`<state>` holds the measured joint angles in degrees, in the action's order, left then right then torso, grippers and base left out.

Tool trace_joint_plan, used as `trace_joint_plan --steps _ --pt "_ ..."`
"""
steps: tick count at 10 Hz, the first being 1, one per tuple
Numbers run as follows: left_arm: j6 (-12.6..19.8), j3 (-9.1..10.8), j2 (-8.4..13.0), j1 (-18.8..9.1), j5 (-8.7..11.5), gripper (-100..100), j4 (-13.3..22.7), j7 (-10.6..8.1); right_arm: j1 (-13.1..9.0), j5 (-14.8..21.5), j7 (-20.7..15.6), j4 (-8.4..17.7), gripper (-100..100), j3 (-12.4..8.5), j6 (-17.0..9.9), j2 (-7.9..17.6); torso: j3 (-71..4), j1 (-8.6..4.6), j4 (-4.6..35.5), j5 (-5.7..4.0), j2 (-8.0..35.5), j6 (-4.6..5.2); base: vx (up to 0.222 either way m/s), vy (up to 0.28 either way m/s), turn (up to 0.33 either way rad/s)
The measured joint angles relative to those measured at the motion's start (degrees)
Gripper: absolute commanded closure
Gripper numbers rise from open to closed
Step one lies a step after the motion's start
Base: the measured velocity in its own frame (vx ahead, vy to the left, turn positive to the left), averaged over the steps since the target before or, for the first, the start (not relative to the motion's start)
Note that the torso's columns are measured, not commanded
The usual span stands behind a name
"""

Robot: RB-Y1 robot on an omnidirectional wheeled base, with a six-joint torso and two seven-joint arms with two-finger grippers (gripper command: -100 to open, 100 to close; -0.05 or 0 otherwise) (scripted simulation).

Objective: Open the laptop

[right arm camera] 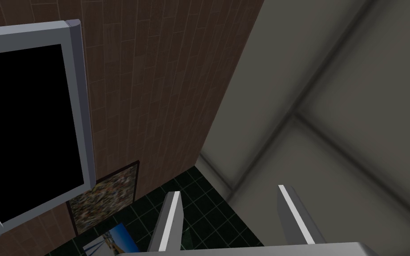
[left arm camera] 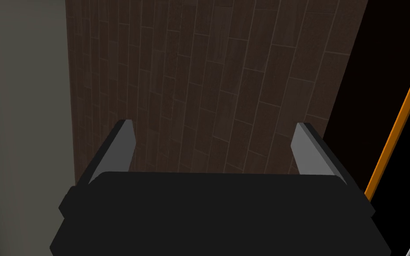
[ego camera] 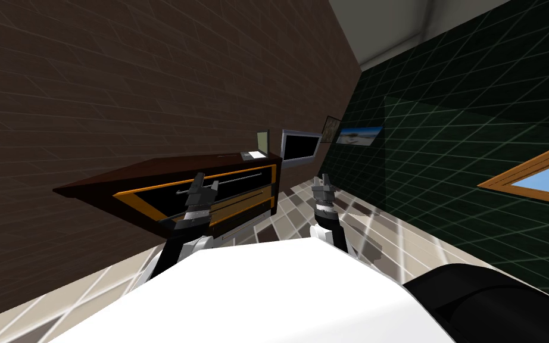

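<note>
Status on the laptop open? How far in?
Done: nothing on the laptop itself; it sits at the far end of the dark cabinet ahead of me. In hand: the approach only. Left gripper and right gripper are both open, empty and well short of the laptop. Left: close in, reach the lid, lift it. The lid's state is too small to tell.

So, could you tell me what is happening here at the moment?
The robot faces a dark cabinet against the brown wall, with the laptop at the far end of its top. Both arms are held forward, well short of it; the left gripper and right gripper are open and hold nothing. Nothing touches the laptop.
</note>
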<state>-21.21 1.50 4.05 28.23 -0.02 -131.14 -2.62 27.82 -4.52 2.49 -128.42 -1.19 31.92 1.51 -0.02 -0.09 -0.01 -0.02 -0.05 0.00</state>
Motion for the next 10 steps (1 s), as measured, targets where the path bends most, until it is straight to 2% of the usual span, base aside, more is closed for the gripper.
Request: trace_joint_plan --steps 3,5,10 --pt "4.58 1.06 3.25 -1.17 0.62 -100 -1.02 -0.27 0.00 0.00 0.00 0.00 0 0.01 0.00 -0.01 -0.02 -0.08 -0.01 -0.03 -0.02 0.01 0.040 -0.089 0.040" --pt "7.18 1.41 4.24 -1.74 0.83 -100 -1.60 -0.34 0.00 0.00 0.00 0.00 0 0.00 0.00 0.00 0.04 0.24 0.01 0.06 0.08 0.00 0.039 -0.067 0.053" --pt "14.75 3.16 7.39 -3.88 1.83 -100 -3.06 -0.89 0.00 0.00 0.00 0.00 0 0.00 0.00 0.00 0.04 0.05 0.02 0.01 0.07 0.00 0.029 -0.074 0.042"
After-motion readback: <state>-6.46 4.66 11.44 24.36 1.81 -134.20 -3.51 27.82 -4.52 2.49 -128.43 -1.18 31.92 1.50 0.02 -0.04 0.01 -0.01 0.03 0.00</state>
